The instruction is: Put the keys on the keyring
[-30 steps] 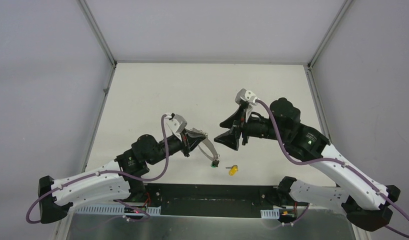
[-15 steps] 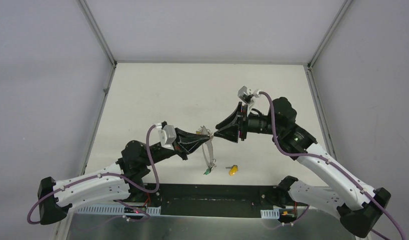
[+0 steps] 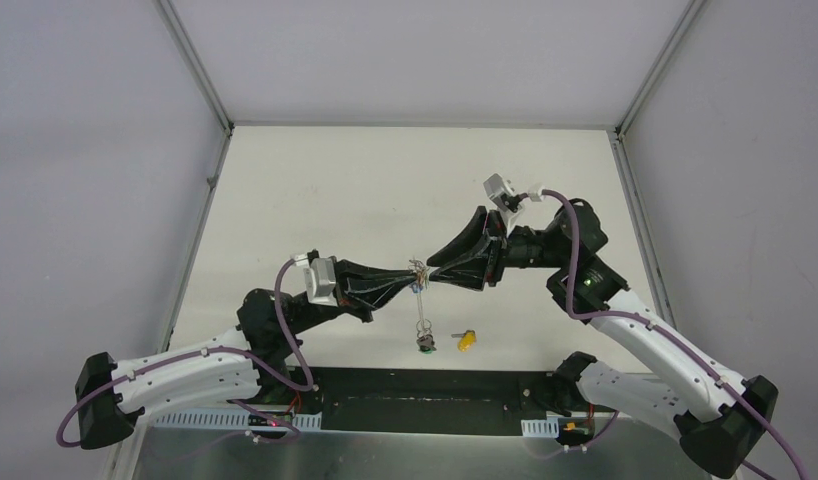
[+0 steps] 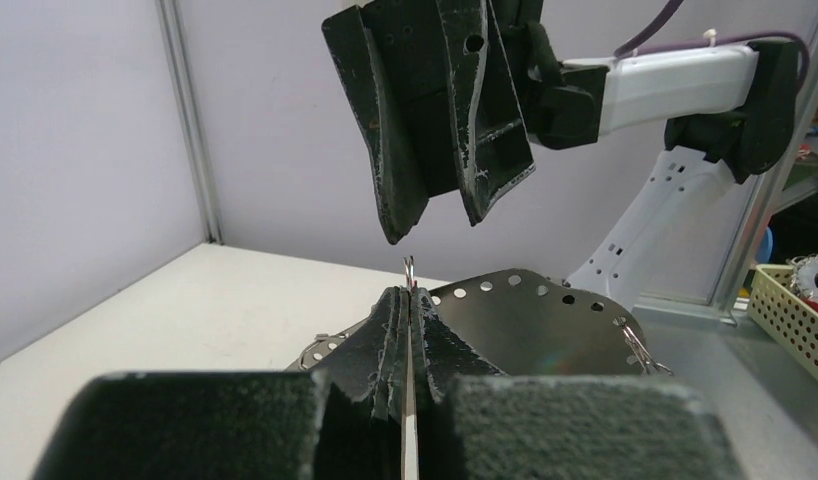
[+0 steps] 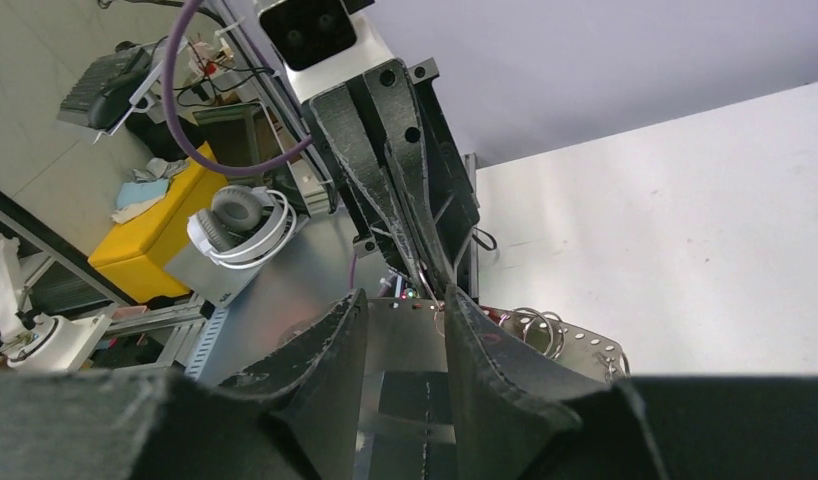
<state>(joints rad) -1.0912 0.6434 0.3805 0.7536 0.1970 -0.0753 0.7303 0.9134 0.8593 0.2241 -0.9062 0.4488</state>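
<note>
- Above the table's (image 3: 385, 190) near middle, the two arms met tip to tip, the left gripper (image 3: 403, 280) reaching in from the left and the right gripper (image 3: 433, 274) from the right.
- The left gripper's fingers were pressed together on the keyring (image 3: 421, 305), clamping its thin metal band near the top.
- A short arc of the band stood up past those fingertips in the left wrist view.
- The rest of the keyring hung straight down from the grip, seen edge-on from overhead as a thin line.
- The hanging keys (image 3: 424, 343), one with a green head, were bunched at the hoop's lowest point, well above the table.
- The right gripper's fingers stood apart with a clear gap between them, holding nothing.
- Its tips lay just beside the exposed arc of the band, close but apart from it in the left wrist view.
- The yellow-headed key (image 3: 466, 340) lay loose on the table, just right of the hanging keys and clear of both grippers.
</note>
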